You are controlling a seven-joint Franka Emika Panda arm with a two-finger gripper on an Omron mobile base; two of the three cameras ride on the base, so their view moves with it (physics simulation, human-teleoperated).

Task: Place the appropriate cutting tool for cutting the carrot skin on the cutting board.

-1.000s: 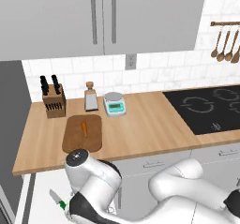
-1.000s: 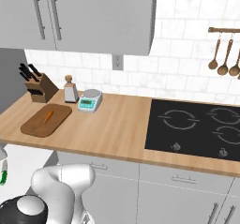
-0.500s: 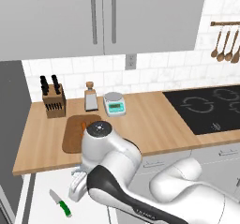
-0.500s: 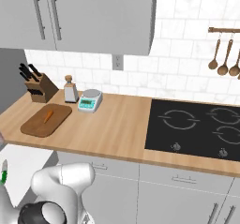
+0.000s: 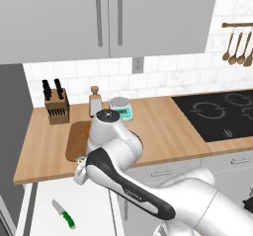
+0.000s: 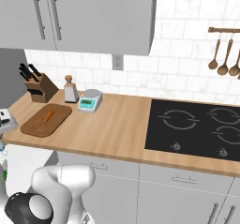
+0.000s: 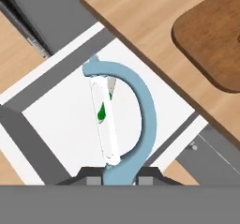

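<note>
One bulky white arm fills the lower middle of the left base view, its dark-capped elbow raised in front of the desk (image 5: 163, 126) and its forearm bending down to the lower left, where the hand (image 5: 80, 170) sits just below the desk's front edge, over an open white drawer (image 5: 44, 215). In the hand view the hand (image 7: 121, 174) is clamped on the peeler (image 7: 133, 120), whose light-blue frame rises from between the dark fingertips and curves like a sickle up to the upper left, with a pale, glassy blade bar strung straight across the bow. In the left base view I cannot tell how the fingers stand. The cutting board (image 6: 44, 121) is a dark brown wooden slab with rounded corners, lying flat on the paler wood at the left of the right base view, and the slim orange carrot (image 6: 48, 116) lies on it. Beyond the board stand a wooden knife block (image 6: 38, 86) with black handles, a small bottle (image 6: 71, 90) and a kitchen scale (image 6: 90, 100). A black cooktop (image 6: 197, 129) is set into the desk at the right. A green-handled knife (image 5: 63, 214) lies on the drawer's white floor, at the lower left of the left base view. The arm's elbow hides much of the board (image 5: 76, 141) in that view.
</note>
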